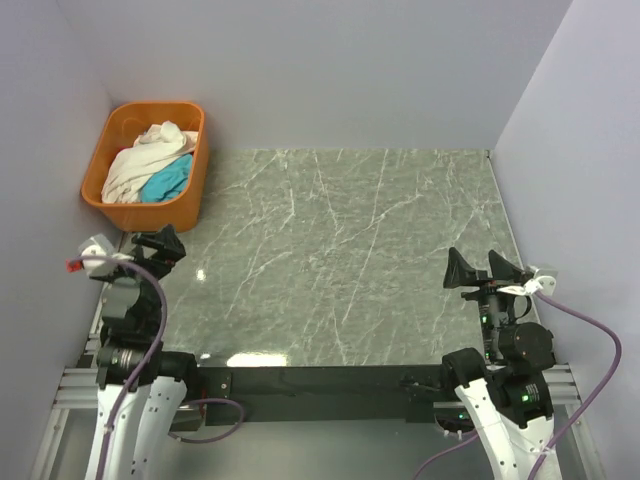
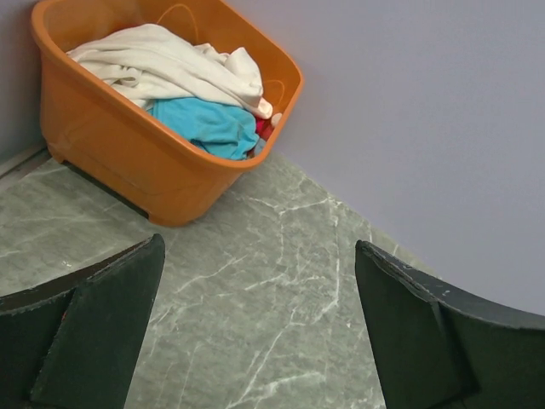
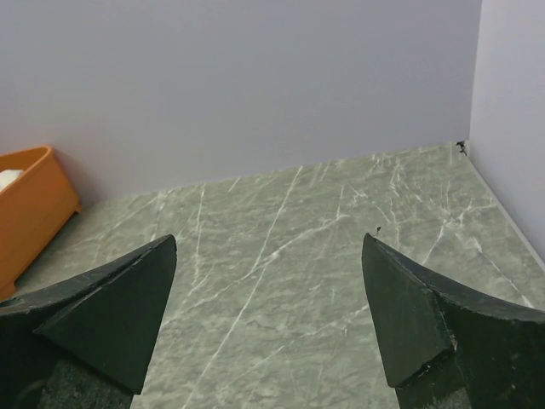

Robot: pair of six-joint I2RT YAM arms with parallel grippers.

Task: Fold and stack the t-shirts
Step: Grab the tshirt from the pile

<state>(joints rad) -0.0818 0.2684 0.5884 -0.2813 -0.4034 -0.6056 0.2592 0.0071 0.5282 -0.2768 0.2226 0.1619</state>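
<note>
We are holding our left arm [image 1: 128, 320] folded back over its base, and its left gripper [image 1: 160, 243] is pointing forward and slightly downward, with the two dark fingers [image 2: 102, 324] standing spread wide, one on each side of the gap. We are holding our right arm [image 1: 515, 350] folded in the same way, and the right gripper [image 1: 476, 262] is likewise facing forward with its jaws gaping wide.

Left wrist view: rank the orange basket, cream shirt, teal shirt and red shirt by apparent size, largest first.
1. orange basket
2. cream shirt
3. teal shirt
4. red shirt, only a sliver showing
</note>
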